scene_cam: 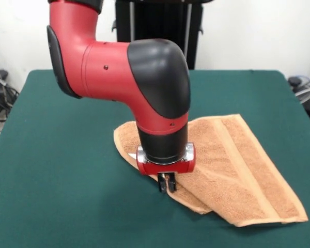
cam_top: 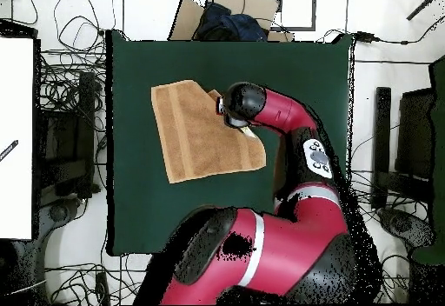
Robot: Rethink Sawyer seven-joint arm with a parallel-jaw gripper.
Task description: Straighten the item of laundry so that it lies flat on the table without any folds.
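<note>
The tan-orange towel (scene_cam: 237, 165) lies on the dark green table (scene_cam: 51, 155), right of the middle in the front view, with one side folded over itself in a diagonal flap. Its border bands run along the right part. A small white tag (scene_cam: 132, 155) shows at its left edge. My gripper (scene_cam: 167, 185) points straight down at the towel's near left edge, its fingers close together with the cloth pinched between them. In the overhead view the towel (cam_top: 204, 137) lies left of the arm's wrist (cam_top: 243, 103), which hides the gripper.
The arm's red and black body (cam_top: 261, 250) covers the table's bottom right in the overhead view. Cables (cam_top: 65, 103), a box with dark cloth (cam_top: 226, 20) and a white panel (cam_top: 17, 137) lie off the table's edges. Green table surface surrounds the towel.
</note>
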